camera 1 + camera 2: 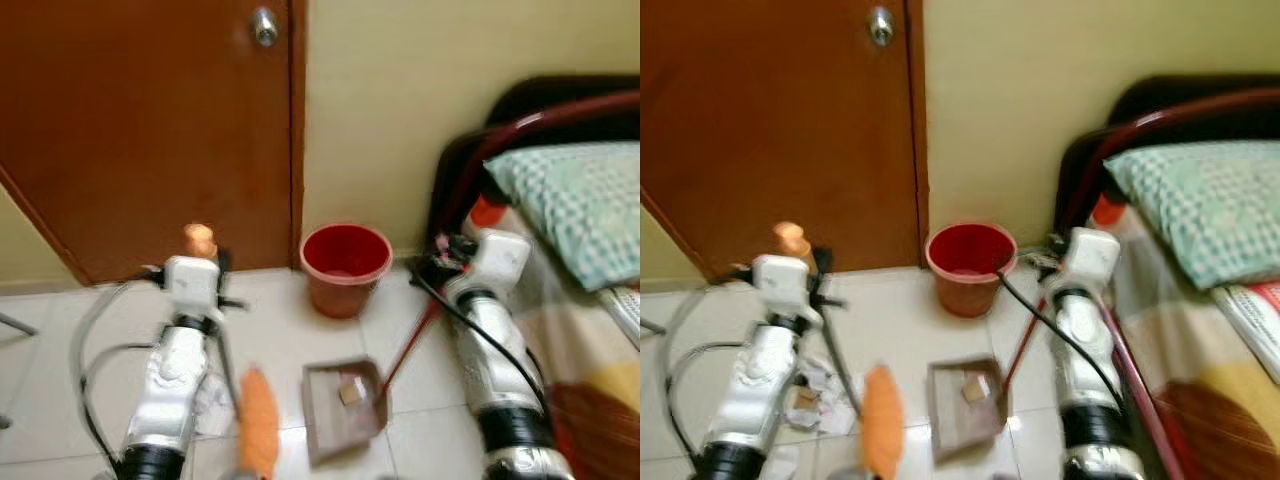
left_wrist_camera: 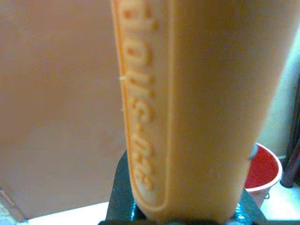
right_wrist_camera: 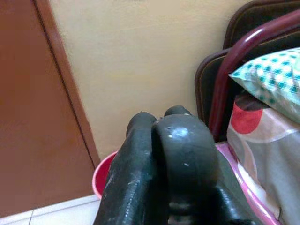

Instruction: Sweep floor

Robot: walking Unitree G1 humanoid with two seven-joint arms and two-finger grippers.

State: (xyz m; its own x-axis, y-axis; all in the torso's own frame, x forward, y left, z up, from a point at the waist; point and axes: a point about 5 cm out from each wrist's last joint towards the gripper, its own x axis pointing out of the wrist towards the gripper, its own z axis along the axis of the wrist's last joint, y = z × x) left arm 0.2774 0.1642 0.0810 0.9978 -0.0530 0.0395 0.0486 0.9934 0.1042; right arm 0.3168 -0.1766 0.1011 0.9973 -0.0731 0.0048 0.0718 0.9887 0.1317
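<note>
**Broom and dustpan on a tiled bedroom floor**

The floor (image 1: 270,330) is pale glossy tile, meeting a yellow wall (image 1: 400,100) and a brown wooden door (image 1: 140,130) with a round metal knob (image 1: 264,26). A red bucket (image 1: 345,268) stands on the floor at the foot of the wall, just beside the door frame. A bed (image 1: 590,330) with a dark red rail and a checked pillow (image 1: 575,205) fills the right side.

The left claw (image 1: 200,245) is clamped on the orange broom handle (image 2: 187,108); the orange brush (image 1: 258,420) hangs low near crumpled paper (image 1: 815,400). The brown dustpan (image 1: 340,405) lies on the tiles below the bucket, a small scrap (image 1: 350,393) inside, its thin red handle (image 1: 408,345) rising to the right claw (image 1: 440,250), whose fingers (image 3: 159,173) press together around it.

Everything is blurred; the handle's raised lettering is unreadable, and the brush's lower end is cut off.
</note>
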